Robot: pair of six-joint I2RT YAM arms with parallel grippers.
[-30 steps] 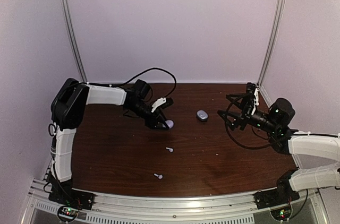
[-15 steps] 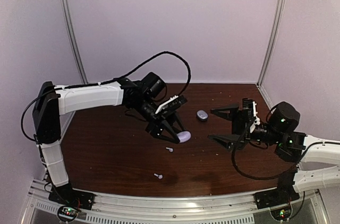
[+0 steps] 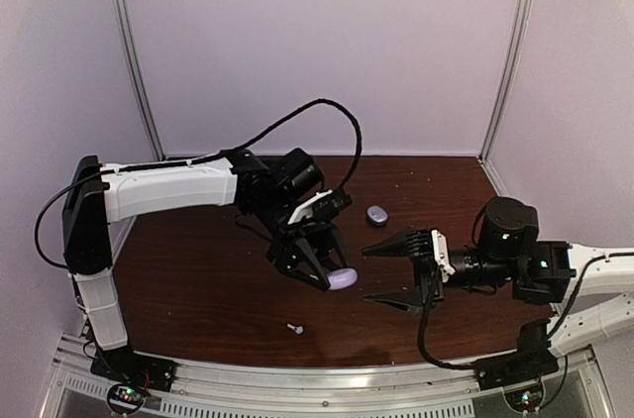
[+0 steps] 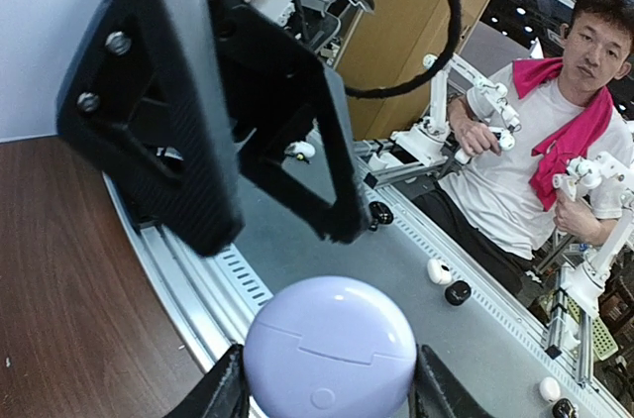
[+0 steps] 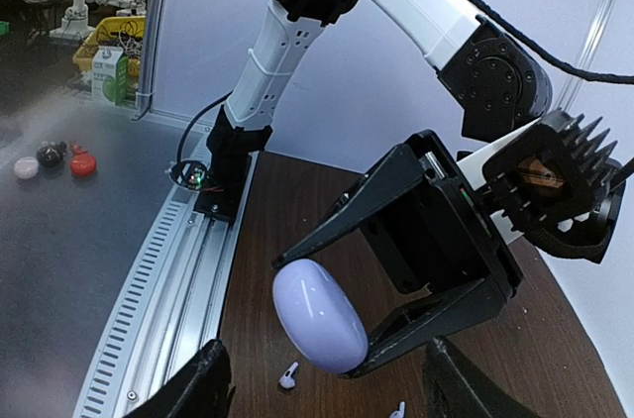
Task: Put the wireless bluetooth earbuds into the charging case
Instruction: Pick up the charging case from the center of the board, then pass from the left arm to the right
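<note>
- Table of dark wood is carrying the loose parts, and both arms are reaching over its middle.
- The left hand is gripping a round lavender case. Its two fingers are pressing on opposite sides of the shell and holding it clear of the table.
- In the left wrist view the lavender case is filling the lower centre with its lid seam facing the camera. The lid is sitting closed, and a finger is clasping each flank.
- The right hand is standing wide open. Its spread fingers are pointing at the lavender case from just beside it and are not touching it.
- In the right wrist view that hand's own fingers are framing the scene from the lower corners, and nothing is gripped between them.
- Two earbuds are lying on the table, outside any case. In the right wrist view one is resting below the held shell and another is showing at the lower edge.
- In the top view only one earbud is showing, near the front edge of the table.
- A grey case is lying farther back on the table, well apart from both hands. It is too small to tell whether its lid is open.
</note>
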